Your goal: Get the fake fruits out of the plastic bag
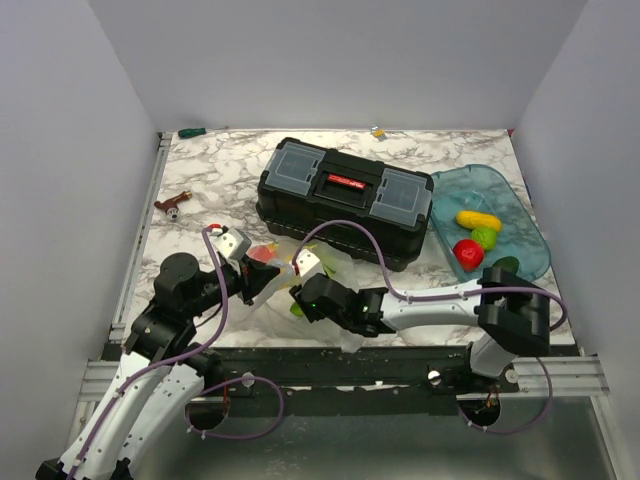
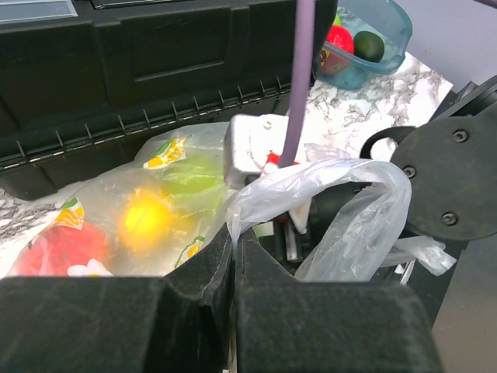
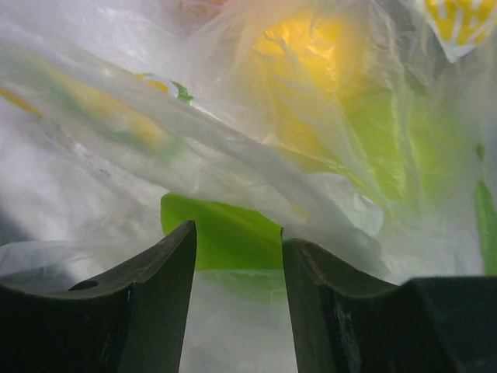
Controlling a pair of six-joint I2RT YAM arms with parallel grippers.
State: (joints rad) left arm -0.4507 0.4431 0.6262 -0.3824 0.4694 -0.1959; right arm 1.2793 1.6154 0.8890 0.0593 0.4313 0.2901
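Note:
The plastic bag lies in front of the toolbox, between both arms. My left gripper is shut on a fold of the bag's rim and holds the mouth up. Through the film show a yellow fruit, a red fruit and a green fruit. My right gripper is inside the bag, its fingers parted, with a light green fruit showing between their tips. A yellow fruit glows behind more film. In the top view the right gripper sits over the middle of the bag.
A black toolbox stands closed just behind the bag. To its right a blue tray holds a yellow fruit, a red fruit and green ones. A brown tool lies at the left edge.

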